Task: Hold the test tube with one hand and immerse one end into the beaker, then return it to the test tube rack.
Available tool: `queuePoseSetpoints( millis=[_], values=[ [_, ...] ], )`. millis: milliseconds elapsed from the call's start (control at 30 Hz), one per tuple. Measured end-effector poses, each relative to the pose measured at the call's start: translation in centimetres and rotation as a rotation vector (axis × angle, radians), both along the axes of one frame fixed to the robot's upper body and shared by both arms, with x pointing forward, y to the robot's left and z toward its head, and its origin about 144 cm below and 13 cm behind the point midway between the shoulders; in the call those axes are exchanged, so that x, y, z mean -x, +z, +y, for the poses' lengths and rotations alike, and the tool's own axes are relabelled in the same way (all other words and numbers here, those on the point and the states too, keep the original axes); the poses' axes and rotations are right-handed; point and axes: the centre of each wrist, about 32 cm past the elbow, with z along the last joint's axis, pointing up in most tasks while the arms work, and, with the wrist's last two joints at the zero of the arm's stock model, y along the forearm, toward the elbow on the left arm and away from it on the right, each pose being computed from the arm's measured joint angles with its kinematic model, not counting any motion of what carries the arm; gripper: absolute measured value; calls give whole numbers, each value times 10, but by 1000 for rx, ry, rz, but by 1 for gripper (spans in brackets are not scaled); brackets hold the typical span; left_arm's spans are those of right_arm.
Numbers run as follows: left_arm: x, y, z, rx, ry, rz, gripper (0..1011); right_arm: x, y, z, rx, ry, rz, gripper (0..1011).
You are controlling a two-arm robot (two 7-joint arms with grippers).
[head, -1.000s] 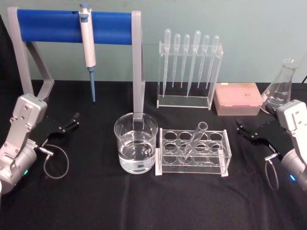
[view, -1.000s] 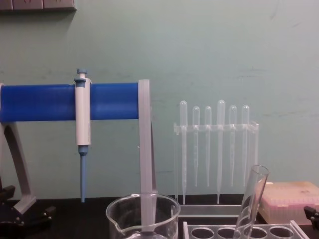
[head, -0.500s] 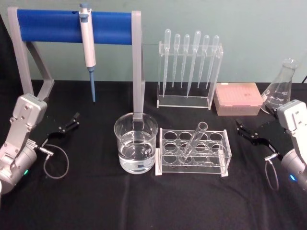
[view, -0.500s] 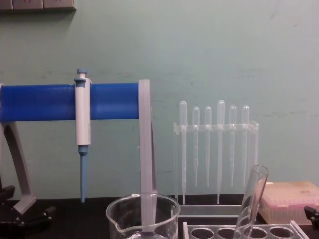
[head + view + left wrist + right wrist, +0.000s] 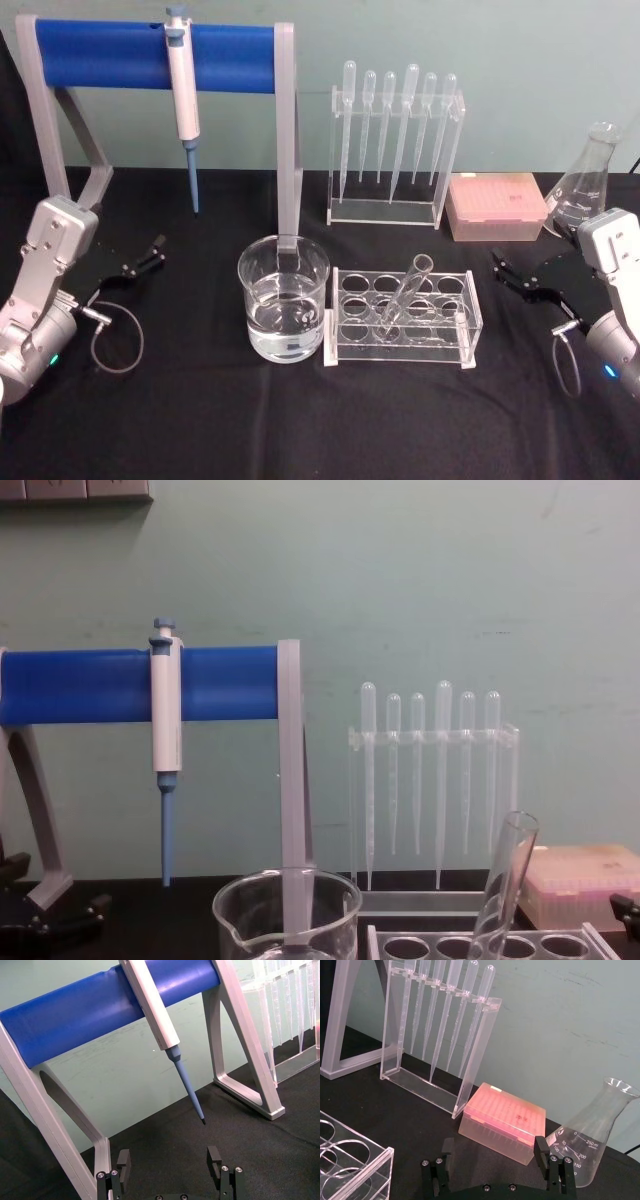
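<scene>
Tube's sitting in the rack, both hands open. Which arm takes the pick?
Right, probably. The right hand is open just right of the rack, with a clear line to the test tube, whose top leans that way. The left hand, also open, is farther off, with the beaker in its path.

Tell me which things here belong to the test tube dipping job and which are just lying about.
Job: test tube, rack, beaker; left claw and right claw, open, parked either side.
Lying about: blue-tipped pipette, plastic pipettes, pink box, flask.
</scene>
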Motion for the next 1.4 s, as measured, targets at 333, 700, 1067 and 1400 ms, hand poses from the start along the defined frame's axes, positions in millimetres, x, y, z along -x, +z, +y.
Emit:
queuePoseSetpoints(
  millis=[333,700,1067,1400],
  values=[
    [0,0,0,0,0,0,1000,-1,4,0,-13,8,-10,1003],
    [0,0,0,0,0,0,1000,7,38,-3,-87,103,-56,1003],
    [0,0,0,0,0,0,1000,23,56,-30,-200,267,27,1003],
    [0,0,0,0,0,0,1000,27,47,-49,-202,503,117,1003]
  ],
)
